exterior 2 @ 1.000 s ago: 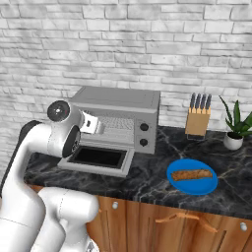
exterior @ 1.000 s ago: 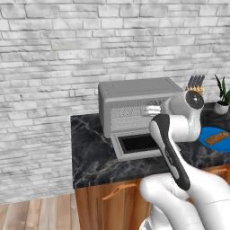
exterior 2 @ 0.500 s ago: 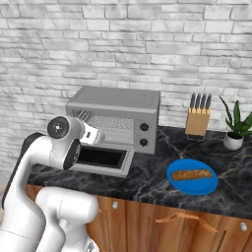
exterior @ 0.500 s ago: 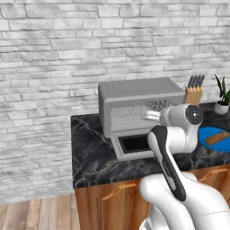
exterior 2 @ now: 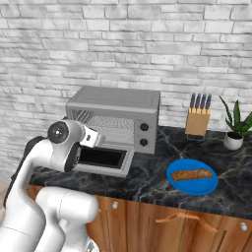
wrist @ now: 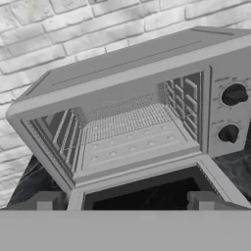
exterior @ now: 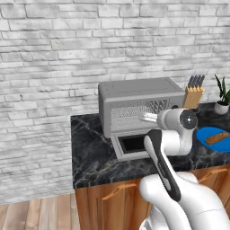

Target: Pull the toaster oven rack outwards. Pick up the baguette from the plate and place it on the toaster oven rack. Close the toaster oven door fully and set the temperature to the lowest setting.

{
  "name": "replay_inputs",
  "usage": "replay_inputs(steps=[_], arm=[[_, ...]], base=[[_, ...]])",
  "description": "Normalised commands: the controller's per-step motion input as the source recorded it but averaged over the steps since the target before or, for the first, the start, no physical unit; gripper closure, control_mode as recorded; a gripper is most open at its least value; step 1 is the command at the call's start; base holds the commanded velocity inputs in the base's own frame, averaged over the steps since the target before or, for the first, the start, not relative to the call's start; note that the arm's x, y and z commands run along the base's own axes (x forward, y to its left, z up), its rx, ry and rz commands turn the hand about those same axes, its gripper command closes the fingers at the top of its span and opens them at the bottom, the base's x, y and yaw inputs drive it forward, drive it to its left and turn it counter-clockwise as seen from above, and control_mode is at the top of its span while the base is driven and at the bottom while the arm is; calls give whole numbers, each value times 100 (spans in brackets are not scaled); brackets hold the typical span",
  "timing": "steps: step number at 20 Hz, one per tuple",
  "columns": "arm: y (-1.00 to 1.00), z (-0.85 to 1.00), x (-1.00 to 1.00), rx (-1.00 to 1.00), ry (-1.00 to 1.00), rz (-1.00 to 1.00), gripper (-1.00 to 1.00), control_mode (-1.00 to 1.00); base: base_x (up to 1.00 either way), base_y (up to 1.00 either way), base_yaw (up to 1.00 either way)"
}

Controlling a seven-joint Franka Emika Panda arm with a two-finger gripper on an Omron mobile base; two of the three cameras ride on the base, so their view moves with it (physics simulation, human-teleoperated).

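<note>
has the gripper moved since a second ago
Yes. In the left base view the gripper has moved slightly lower and to the left, its fingers pointing at the toaster oven rack.

Baguette lies on blue plate; oven door down.

White arm, dark joints: elbow bent, forearm raised, wrist turned forward at mid height. End effector: level, pointing ahead, jaws spread wide, nothing held. Fingertips light grey, well apart.
</note>
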Motion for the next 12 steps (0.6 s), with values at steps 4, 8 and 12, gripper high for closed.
replay_inputs(steps=[4,8,12], arm=[[0,0,24,-1,-4,0,-100,-100],[0,-1,38,-1,0,0,-100,-100],[0,0,35,-5,0,0,-100,-100]], base=[[0,0,0],[0,0,0],[0,0,0]])
